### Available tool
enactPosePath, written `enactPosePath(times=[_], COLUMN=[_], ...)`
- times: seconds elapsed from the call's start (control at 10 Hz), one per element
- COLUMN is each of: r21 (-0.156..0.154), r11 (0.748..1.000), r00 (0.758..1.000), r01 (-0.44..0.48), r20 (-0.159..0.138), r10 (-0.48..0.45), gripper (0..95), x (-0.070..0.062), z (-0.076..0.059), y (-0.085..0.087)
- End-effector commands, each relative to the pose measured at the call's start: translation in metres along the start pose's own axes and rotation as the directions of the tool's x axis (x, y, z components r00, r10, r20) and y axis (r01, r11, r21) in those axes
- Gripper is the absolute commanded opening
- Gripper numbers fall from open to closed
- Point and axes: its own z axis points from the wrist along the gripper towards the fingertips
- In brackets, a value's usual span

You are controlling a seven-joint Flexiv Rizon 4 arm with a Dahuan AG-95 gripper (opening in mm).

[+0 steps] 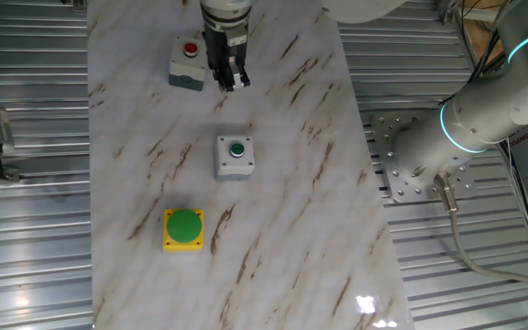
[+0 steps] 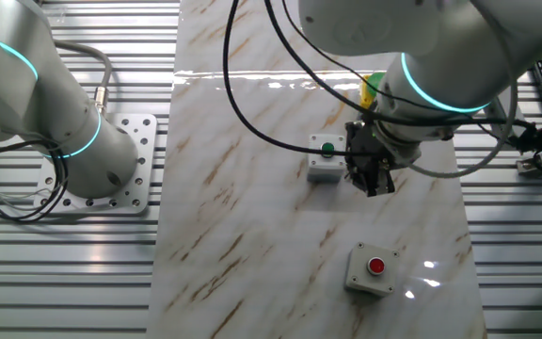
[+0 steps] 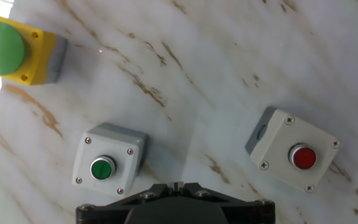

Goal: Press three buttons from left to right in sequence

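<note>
Worktop (image 1: 291, 229): we see a white marbled sheet with brown veins; the three boxes stand on it, well apart from each other.
Red box (image 1: 187, 63): grey, with a small red button; in one fixed view it is at the top of the sheet, just left of the fingers.
Dark-green box (image 1: 235, 156): grey, with a small dark-green button; it stands near the middle of the sheet.
Yellow box (image 1: 183, 229): a large green dome on it; it is lowest in that view, a little left of the dark-green box.
Fingers (image 1: 231, 79): they point down at the sheet beside the red box, touching no box as far as we see. In the hand view there is no box between them; they are open and hold nothing.
Hand view: the red box (image 3: 293, 152) is at right, the dark-green box (image 3: 106, 160) at lower left, the yellow box (image 3: 18, 48) at upper left.
</note>
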Motion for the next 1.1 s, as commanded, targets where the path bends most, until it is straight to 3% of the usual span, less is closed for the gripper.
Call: enactPosePath(times=[0.1,0.3,0.5,0.7,1.0,1.1], r21=[-0.024,-0.047,-0.036,-0.030,0.035,0.039], r11=[0.999,0.996,0.991,0.984,0.965,0.961], r00=[0.999,0.997,0.992,0.984,0.966,0.961], r01=[-0.027,-0.071,-0.130,-0.177,-0.258,-0.275], r20=[0.016,0.015,-0.001,0.010,0.018,0.025], r10=[0.027,0.071,0.130,0.178,0.258,0.274], gripper=[0.0,0.0,0.0,0.0,0.0,0.0], x=[0.0019,0.0019,0.0019,0.0019,0.0019,0.0019], z=[0.0004,0.0004,0.0004,0.0004,0.0004,0.0004], y=[0.0003,0.0003,0.0003,0.0003,0.0003,0.0003])
